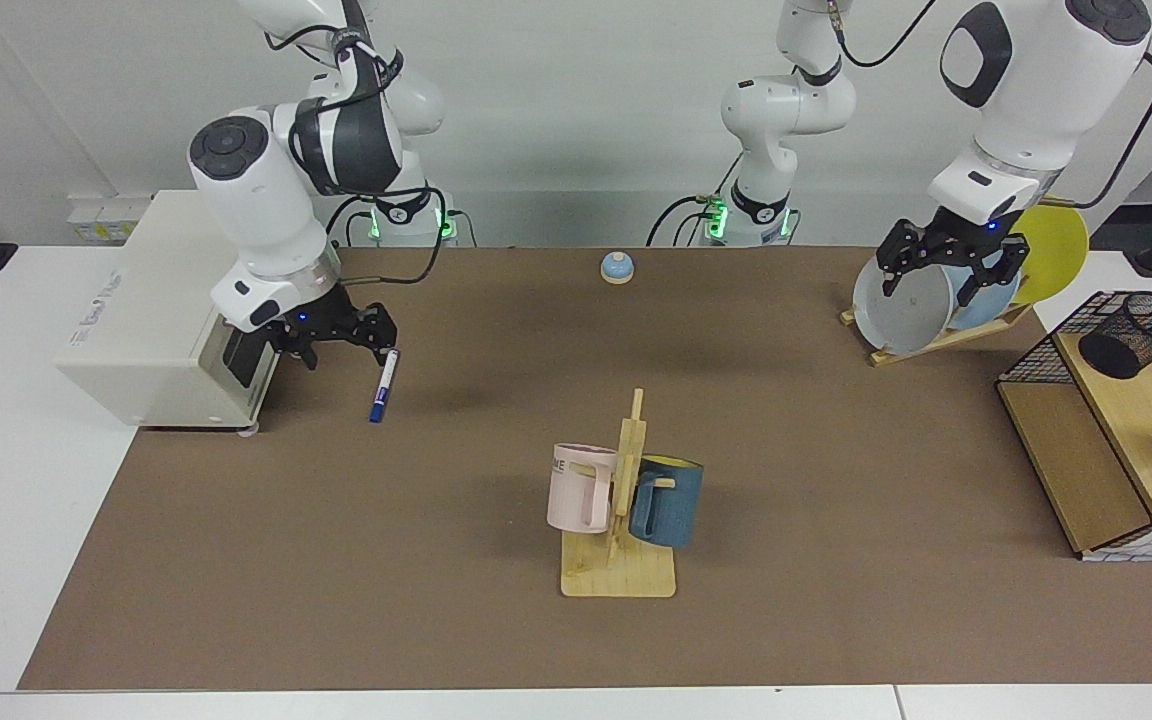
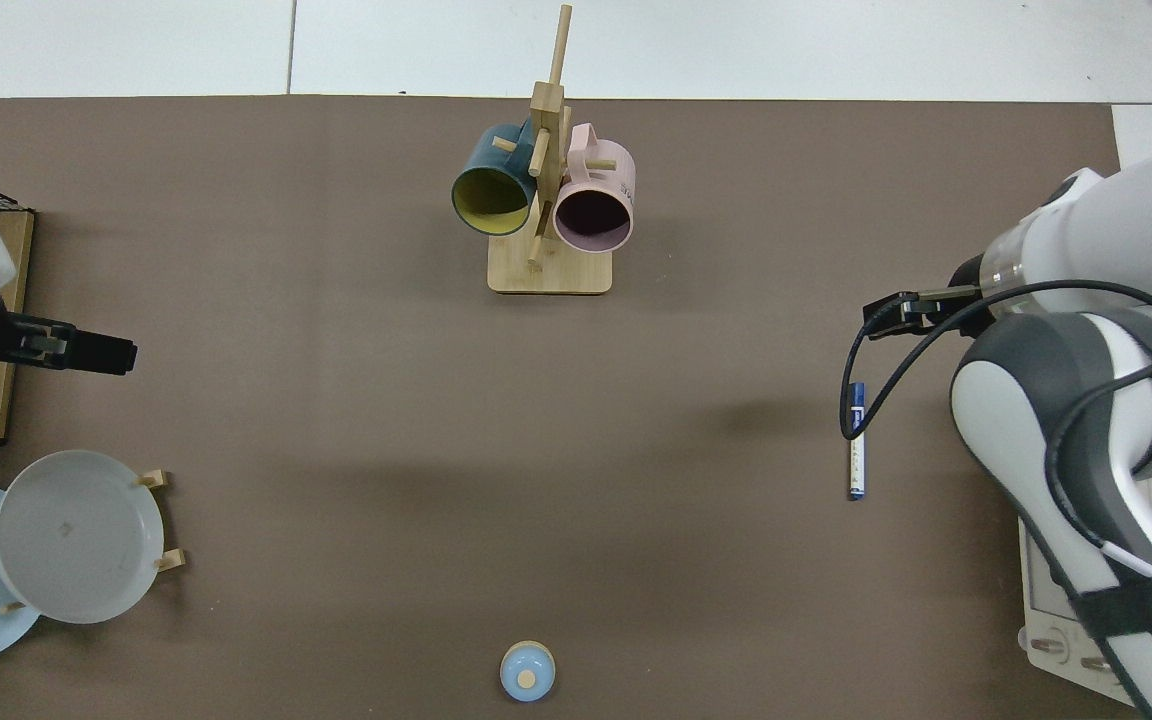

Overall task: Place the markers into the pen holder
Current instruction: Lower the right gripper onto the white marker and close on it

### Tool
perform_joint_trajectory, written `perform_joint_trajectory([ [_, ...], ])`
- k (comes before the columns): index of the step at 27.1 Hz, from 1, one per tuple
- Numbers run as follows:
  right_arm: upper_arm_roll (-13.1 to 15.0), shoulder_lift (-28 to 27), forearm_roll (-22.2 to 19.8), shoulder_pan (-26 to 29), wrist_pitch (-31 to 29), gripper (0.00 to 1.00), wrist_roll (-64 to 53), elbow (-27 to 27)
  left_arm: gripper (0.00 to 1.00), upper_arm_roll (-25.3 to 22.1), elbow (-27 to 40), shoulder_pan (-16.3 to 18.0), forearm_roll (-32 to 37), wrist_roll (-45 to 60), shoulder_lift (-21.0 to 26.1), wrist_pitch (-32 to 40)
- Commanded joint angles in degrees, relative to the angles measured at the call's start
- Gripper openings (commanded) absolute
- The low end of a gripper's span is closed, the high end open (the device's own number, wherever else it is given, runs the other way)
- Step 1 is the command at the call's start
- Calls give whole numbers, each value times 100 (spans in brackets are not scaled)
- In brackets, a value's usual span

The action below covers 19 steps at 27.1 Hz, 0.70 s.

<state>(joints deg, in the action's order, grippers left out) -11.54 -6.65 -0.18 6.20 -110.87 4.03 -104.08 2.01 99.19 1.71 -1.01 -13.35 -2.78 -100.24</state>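
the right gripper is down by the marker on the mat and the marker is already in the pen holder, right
Not quite. The right gripper is still well above the marker, and the facing view shows the marker lying on the mat; the pen holder sits far off in the wire basket.

toaster oven [image 2: 1056, 640]: mostly hidden under arm | wire basket [image 1: 1151, 540]: cut by frame edge
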Motion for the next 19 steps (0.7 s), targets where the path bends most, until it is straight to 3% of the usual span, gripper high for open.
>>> perform_joint_trajectory([
  [1, -6, 6, 80, 13, -821, 100, 81, -727, 100, -42, -58, -65, 49, -19, 41, 109],
  [10, -6, -407, 10, 74, -1147, 100, 169, -965, 100, -51, -22, -92, 49, -19, 15, 136],
  [19, 3, -644, -17, 83, -2148, 100, 274, -1729, 100, -42, 22, -100, 40, -19, -12, 145],
])
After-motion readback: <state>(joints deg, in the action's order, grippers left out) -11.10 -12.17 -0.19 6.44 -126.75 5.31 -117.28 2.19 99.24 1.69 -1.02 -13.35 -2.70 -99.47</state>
